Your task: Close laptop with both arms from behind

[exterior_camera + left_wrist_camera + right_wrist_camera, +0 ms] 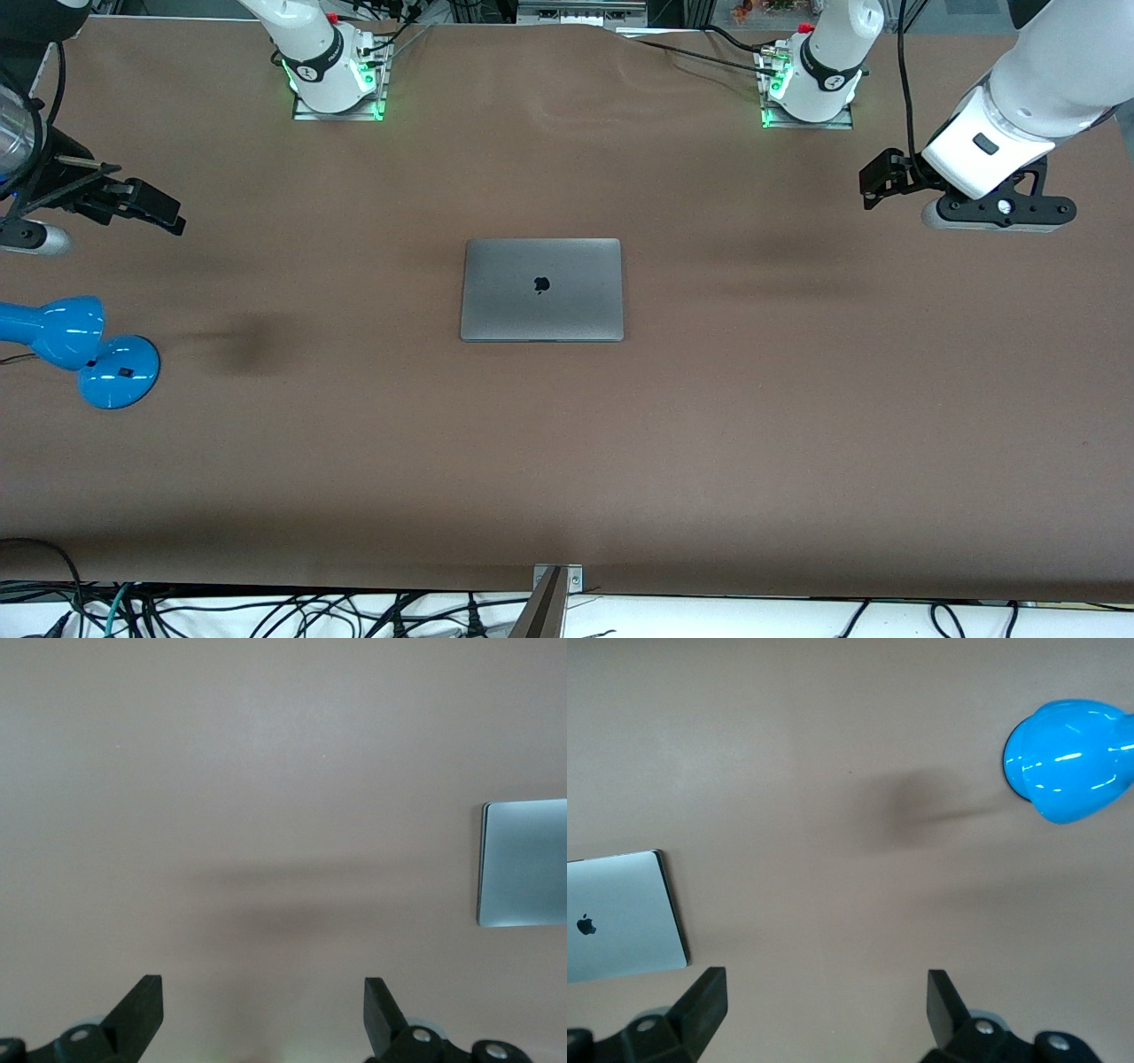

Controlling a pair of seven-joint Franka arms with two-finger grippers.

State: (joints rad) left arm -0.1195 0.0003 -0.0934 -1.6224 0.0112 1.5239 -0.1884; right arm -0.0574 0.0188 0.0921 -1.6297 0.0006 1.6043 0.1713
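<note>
Laptop (pixel 541 289) shut flat (long axis toward arm ends), left tool (pixel 264 1014) spread, right tool (pixel 826 1010) spread

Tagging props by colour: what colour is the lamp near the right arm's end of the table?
Bright glossy blue lamp, clearest in the front view.

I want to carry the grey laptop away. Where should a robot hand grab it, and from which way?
The laptop lies shut and flat on the table, so there is little to pinch from above. Probably best: grip a short side edge, coming in low from the left gripper's or right gripper's end. Both grippers are open, off to the sides.
</note>
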